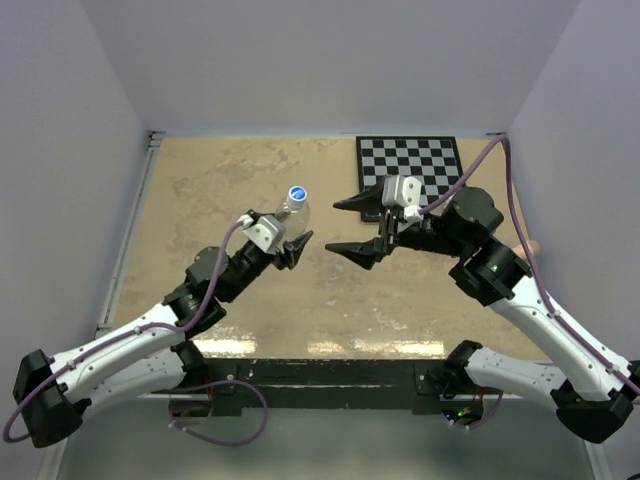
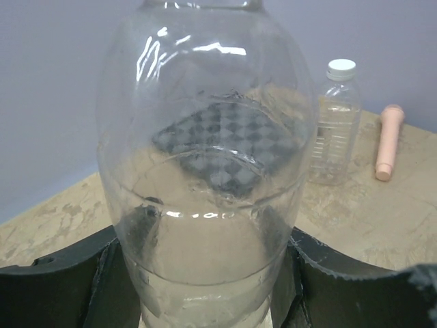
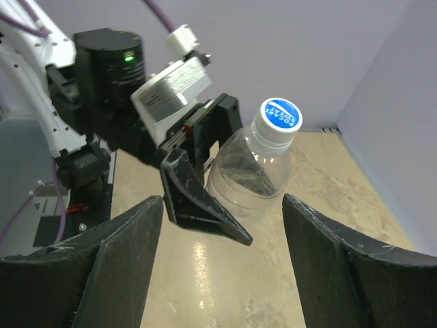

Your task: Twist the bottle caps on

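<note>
My left gripper (image 1: pixel 292 247) is shut on the lower body of the short clear bottle (image 1: pixel 294 212), which is held upright above the table. The blue cap (image 1: pixel 296 194) sits on that bottle's neck. In the left wrist view the bottle (image 2: pixel 205 150) fills the space between the fingers (image 2: pixel 68 280). My right gripper (image 1: pixel 345 226) stands open just to the right of the bottle and touches nothing. The right wrist view shows the blue cap (image 3: pixel 281 115) beyond its spread fingers (image 3: pixel 130 253). The taller bottle (image 2: pixel 334 130) stands on the table with the white cap (image 2: pixel 341 67) on top.
A pinkish stick (image 2: pixel 388 140) lies on the table right of the taller bottle. A black-and-white checkerboard (image 1: pixel 410 165) lies at the table's back right. Pale walls close the table in at the back and on both sides.
</note>
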`<state>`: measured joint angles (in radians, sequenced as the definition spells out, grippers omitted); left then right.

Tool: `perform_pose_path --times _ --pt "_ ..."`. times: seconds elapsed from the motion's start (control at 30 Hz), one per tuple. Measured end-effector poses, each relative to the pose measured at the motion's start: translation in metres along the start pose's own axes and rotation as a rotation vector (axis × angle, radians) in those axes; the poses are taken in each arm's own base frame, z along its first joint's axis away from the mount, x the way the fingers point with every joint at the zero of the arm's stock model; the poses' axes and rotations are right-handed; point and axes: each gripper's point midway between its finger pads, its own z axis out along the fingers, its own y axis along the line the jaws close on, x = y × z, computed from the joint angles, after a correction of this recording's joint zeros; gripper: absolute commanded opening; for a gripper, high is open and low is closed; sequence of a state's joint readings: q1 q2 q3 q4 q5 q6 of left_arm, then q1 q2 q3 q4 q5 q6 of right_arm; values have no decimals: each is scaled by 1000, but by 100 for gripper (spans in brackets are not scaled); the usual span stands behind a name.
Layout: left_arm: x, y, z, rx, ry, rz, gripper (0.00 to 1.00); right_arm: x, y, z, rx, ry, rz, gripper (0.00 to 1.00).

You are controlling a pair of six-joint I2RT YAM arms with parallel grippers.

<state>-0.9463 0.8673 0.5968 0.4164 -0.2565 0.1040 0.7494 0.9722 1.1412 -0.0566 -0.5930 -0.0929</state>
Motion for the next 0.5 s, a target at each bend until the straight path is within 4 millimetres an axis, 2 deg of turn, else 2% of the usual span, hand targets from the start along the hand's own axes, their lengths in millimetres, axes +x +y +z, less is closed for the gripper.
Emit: perform_pose_path --times 0.07,0.13,0.37,0.5 --pt "2 4 -3 64 3 -2 0 -4 6 -2 -44 -2 -53 75" --pt "4 -3 -5 157 5 5 0 -4 13 -4 -90 1 -89 75" --pt "27 -64 -21 564 73 -9 0 -11 33 -7 -231 -11 -169 74" --pt "31 -84 -29 697 87 -28 0 -11 38 -8 -266 -15 -189 72"
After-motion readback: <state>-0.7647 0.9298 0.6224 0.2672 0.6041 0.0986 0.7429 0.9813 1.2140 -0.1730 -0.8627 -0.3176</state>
